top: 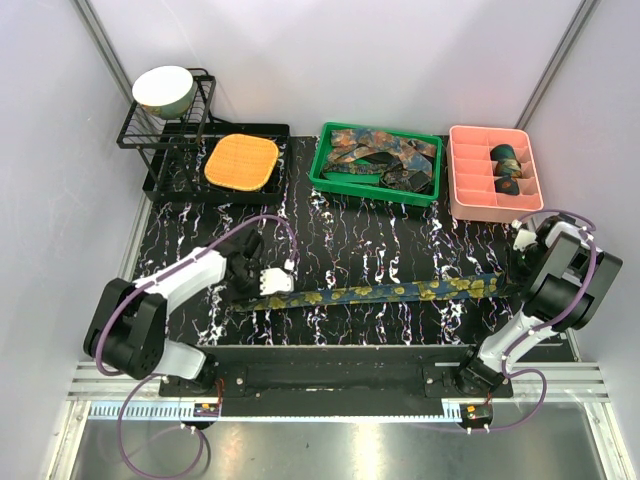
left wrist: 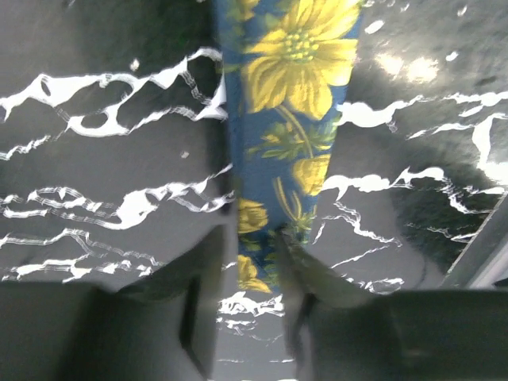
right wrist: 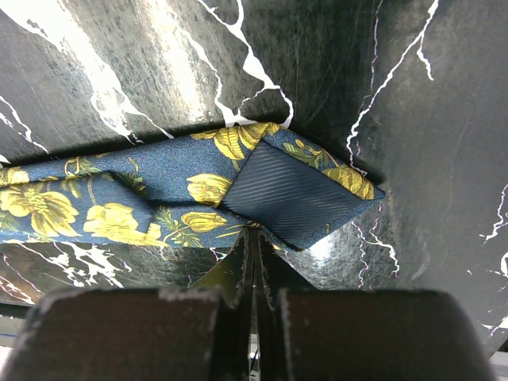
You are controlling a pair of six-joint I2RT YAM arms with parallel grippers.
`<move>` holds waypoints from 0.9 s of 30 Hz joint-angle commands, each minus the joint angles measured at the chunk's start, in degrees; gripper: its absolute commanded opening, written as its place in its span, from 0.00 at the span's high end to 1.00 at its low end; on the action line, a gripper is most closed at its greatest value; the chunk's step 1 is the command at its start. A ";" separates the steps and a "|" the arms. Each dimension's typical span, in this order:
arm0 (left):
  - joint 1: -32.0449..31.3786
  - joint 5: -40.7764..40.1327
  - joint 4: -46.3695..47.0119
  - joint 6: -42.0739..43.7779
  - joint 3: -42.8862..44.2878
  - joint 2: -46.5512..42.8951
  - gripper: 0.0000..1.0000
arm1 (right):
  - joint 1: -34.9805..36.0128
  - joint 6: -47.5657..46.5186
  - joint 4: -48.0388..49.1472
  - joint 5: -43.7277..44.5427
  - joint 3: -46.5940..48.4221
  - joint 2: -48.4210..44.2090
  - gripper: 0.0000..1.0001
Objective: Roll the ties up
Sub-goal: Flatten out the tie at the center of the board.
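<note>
Where it lies stretched flat along the near tabletop [top: 340, 240], the tie [top: 370, 293] is a long blue woven strip with yellow flowers, its pointed tip folded over to show ribbed lining. The left gripper [left wrist: 250, 246] has its jaws parted astride the narrow end. The right gripper [right wrist: 254, 250] has its jaws clenched at the tip's edge. The tabletop is glossy black with white marbling, and the walls [top: 350, 60] are pale.

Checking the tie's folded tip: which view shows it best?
Right wrist: the tip is close up, striped lining turned up. Top view shows the whole tie, tip tiny; left wrist only the other end.
</note>
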 commanded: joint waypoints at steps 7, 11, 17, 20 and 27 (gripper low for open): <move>1.91 9.37 -0.65 -7.14 9.73 -12.14 0.17 | -0.97 -6.32 -5.31 -3.28 4.88 -3.88 0.98; 1.82 10.79 -0.04 -9.87 11.33 -17.33 0.01 | -0.70 -12.04 -14.73 -12.69 11.57 -9.86 0.74; 1.82 10.70 8.21 -19.61 10.63 -30.23 0.01 | 7.27 -20.48 -22.57 -20.09 16.24 -16.54 0.28; 1.73 12.98 13.06 -23.94 7.82 -34.03 0.01 | 16.13 -21.19 -20.12 -22.10 15.10 -21.54 0.01; 1.38 13.52 7.44 -11.12 1.94 -32.38 0.01 | 30.68 -23.66 -12.12 -35.80 11.93 -27.02 0.01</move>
